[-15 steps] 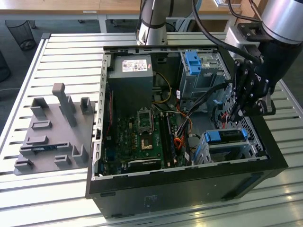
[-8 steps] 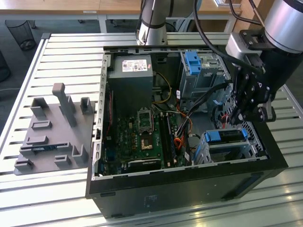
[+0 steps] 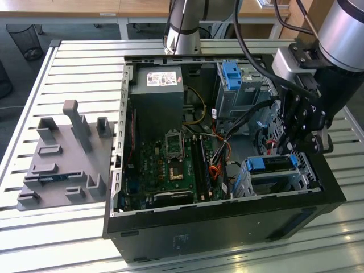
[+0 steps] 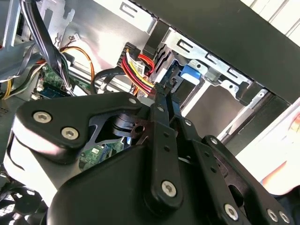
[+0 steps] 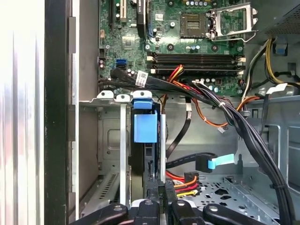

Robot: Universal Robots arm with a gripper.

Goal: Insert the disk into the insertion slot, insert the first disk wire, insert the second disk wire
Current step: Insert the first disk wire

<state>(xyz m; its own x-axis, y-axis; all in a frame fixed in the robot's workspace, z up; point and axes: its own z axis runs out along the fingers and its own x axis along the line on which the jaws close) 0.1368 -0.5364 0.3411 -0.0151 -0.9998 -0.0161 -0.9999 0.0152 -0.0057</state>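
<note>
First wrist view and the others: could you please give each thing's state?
Silver-grey hard drive in bright blue plastic carrier: sitting in the cage.
Low silver-grey sheet-metal drive cage: occupied by the drive.
Black cable with blue-tabbed plug: loose, unplugged.
Black computer case: side open.
Black pincer: beside the drive's end.

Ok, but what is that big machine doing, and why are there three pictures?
It's a robot arm with a hand at its end, reaching into an open computer case on a slatted metal table. One picture is from a camera off the arm; the other two ride near its wrist. The blue-framed disk sits in its metal insertion slot, and the hand is right by it, near red and yellow wires. A grey rack lies beside the case. Whether the hand grips anything, I can't tell.
</note>
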